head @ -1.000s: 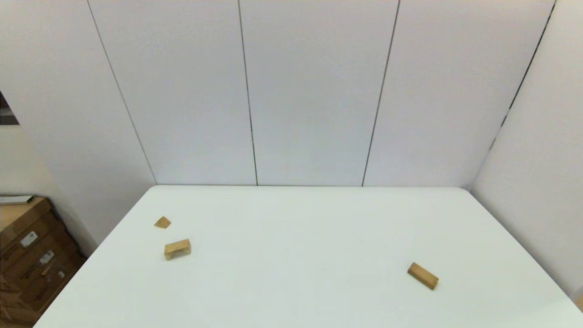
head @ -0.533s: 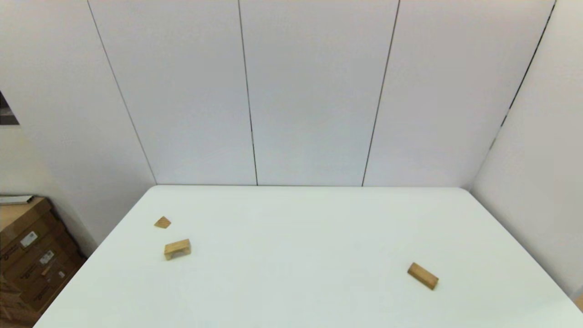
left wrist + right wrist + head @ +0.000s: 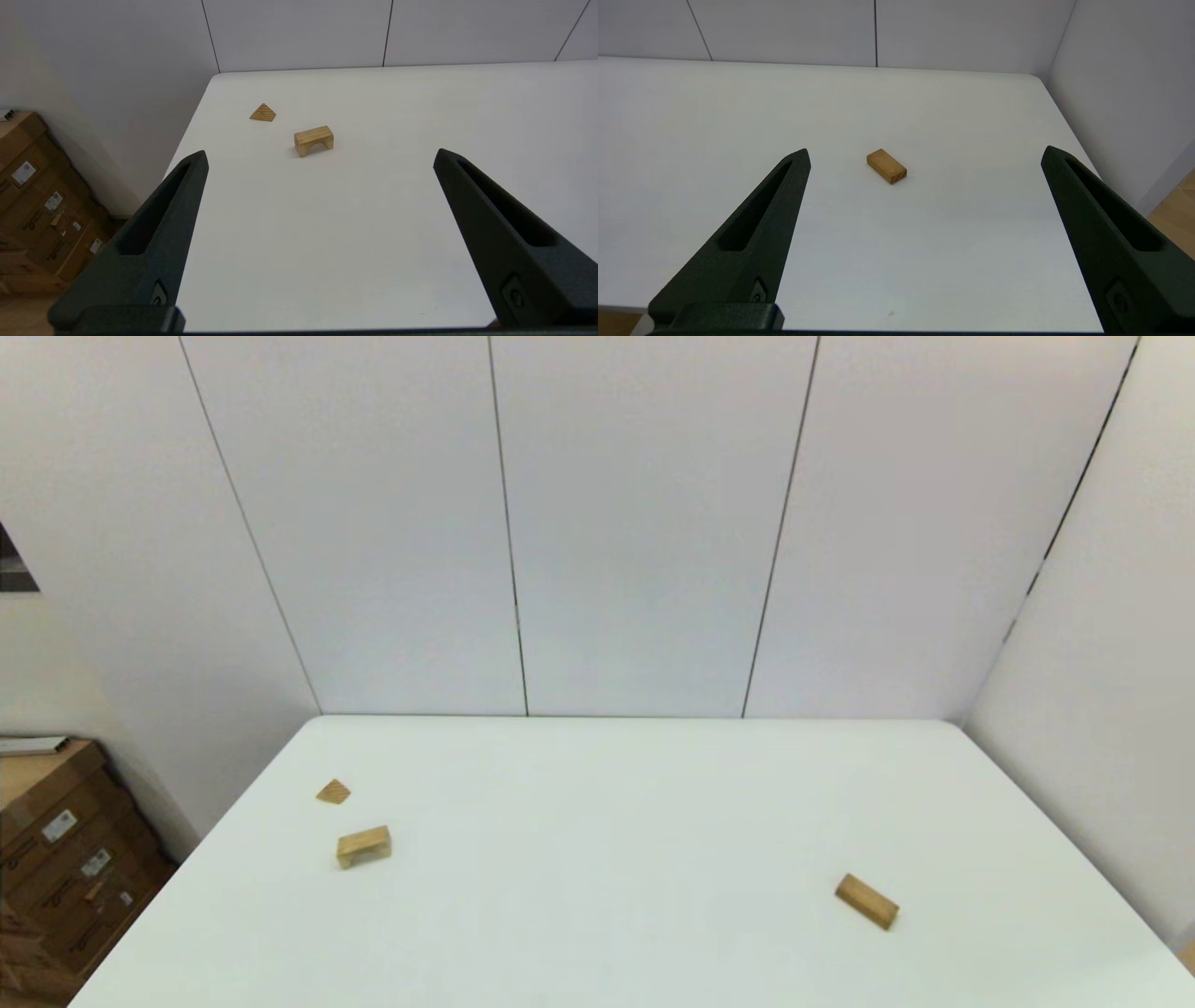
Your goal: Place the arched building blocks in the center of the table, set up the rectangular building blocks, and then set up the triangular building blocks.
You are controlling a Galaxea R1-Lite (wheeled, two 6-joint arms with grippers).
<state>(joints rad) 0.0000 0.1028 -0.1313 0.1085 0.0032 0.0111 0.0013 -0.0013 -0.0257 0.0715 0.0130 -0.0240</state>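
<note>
- Table (image 3: 635, 821): white top bearing three wooden blocks.
- Arch block (image 3: 363, 847): stands on its two legs at the table's left side, notch facing down.
- Wedge (image 3: 333, 791): lies just beyond the arch block, apart from it, nearer the far left corner.
- Bar (image 3: 866, 901): lies flat and askew at the right side, well apart from the other two.
- Left gripper (image 3: 320, 156): fingers spread wide, nothing held, short of the arch block.
- Right gripper (image 3: 924, 154): fingers spread wide, nothing held, short of the bar.

Pale panelled walls (image 3: 644, 523), stacked cardboard boxes (image 3: 56, 859) at left
</note>
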